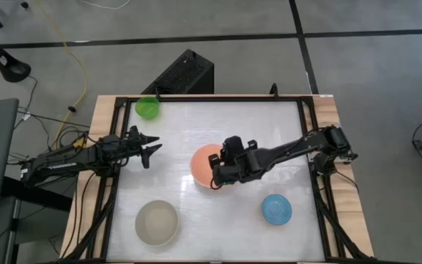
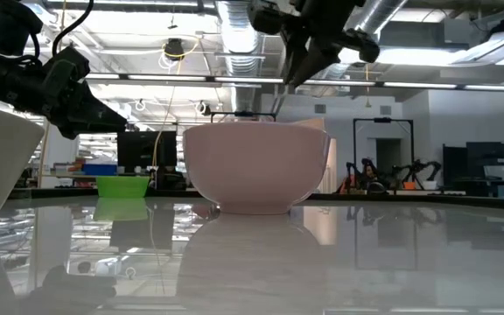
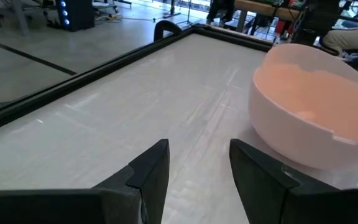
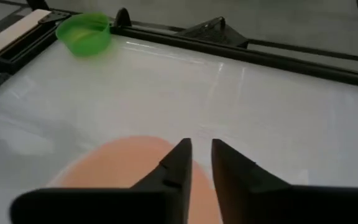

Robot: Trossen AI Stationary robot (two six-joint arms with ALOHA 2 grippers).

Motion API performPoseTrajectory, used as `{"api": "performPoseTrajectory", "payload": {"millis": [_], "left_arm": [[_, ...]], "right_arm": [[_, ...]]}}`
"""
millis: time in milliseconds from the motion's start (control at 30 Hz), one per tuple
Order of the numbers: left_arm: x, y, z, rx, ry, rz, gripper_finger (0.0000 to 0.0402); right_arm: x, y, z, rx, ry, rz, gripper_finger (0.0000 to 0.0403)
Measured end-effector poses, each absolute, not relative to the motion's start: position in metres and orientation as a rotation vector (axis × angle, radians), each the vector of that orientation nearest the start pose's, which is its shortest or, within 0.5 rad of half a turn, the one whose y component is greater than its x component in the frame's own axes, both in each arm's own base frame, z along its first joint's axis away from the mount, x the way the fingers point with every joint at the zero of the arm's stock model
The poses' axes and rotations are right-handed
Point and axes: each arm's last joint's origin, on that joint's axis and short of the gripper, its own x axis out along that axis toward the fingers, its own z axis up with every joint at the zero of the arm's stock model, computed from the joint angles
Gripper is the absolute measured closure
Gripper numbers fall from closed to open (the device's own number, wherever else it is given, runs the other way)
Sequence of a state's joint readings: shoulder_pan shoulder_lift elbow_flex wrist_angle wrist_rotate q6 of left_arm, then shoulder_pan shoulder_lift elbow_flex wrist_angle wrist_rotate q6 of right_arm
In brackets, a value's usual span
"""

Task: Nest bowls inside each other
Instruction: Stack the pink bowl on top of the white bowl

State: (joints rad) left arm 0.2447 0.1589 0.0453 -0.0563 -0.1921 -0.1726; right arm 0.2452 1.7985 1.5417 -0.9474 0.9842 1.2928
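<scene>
Claw of mine — the right gripper (image 1: 216, 181) — hovers above the pink-salmon bowl (image 1: 203, 161) rim, fingers (image 4: 178, 163) narrowed, clear of it; left gripper (image 1: 151, 146) waits spread beside.

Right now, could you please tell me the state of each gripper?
Left gripper: open, holding nothing, beside the pink-salmon round plastic bowl.
Right gripper: over that bowl's rim; holding nothing.
</scene>
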Motion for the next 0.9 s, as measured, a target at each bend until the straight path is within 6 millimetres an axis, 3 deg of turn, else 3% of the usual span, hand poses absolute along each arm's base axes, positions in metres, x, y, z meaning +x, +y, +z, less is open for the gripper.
{"api": "performPoseTrajectory", "payload": {"millis": [300,900], "left_arm": [[0.1,0.031,0.161,-0.174,0.134,0.448,0.0244],[0.1,0.031,0.161,-0.174,0.134,0.448,0.0244]], "right_arm": [[0.367,0.068,0.253,0.443,0.415,-1.149,0.0394],[0.366,0.066,0.239,0.49,0.383,-1.193,0.0392]]}}
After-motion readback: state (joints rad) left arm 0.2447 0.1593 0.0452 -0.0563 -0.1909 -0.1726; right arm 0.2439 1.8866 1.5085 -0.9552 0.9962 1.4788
